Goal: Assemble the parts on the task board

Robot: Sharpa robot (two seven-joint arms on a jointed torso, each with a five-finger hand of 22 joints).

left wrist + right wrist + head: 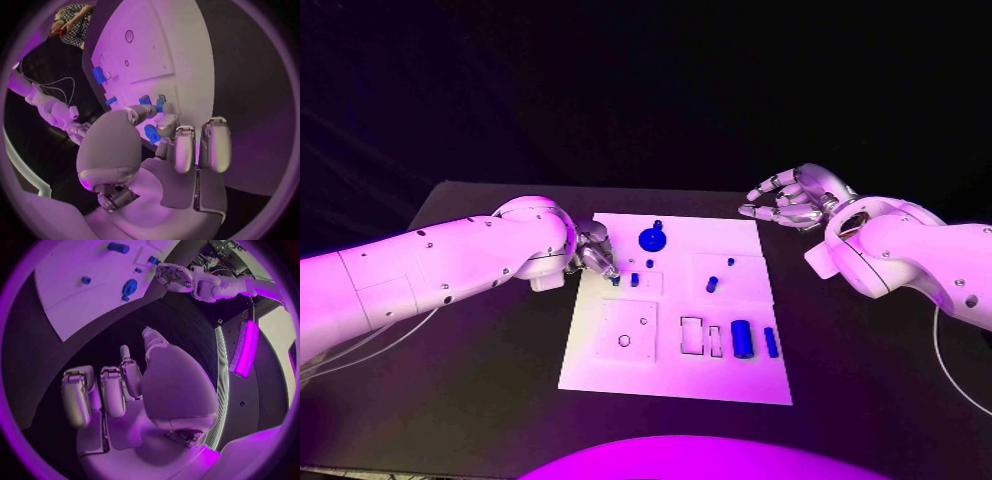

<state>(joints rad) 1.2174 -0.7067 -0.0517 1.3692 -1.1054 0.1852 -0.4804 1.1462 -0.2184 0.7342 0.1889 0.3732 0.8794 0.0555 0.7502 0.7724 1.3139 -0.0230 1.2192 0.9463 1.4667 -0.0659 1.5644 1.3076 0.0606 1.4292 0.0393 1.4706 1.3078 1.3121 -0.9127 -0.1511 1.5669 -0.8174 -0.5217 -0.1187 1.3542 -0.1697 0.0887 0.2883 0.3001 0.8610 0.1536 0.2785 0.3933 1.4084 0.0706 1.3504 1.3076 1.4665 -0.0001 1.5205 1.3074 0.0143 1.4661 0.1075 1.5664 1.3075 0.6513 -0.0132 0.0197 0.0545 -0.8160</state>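
Now left hand [593,250] fingertips at small blue part [160,103], right hand [793,198] empty, curled

A black table [473,400] stands against a dark backdrop [646,90], with a glowing light strip [245,347] nearby.

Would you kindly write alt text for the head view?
The left hand reaches over the left edge of the white task board near small blue parts, while the right hand hovers off the board's far right corner, holding nothing. A round blue part stands near the far edge.
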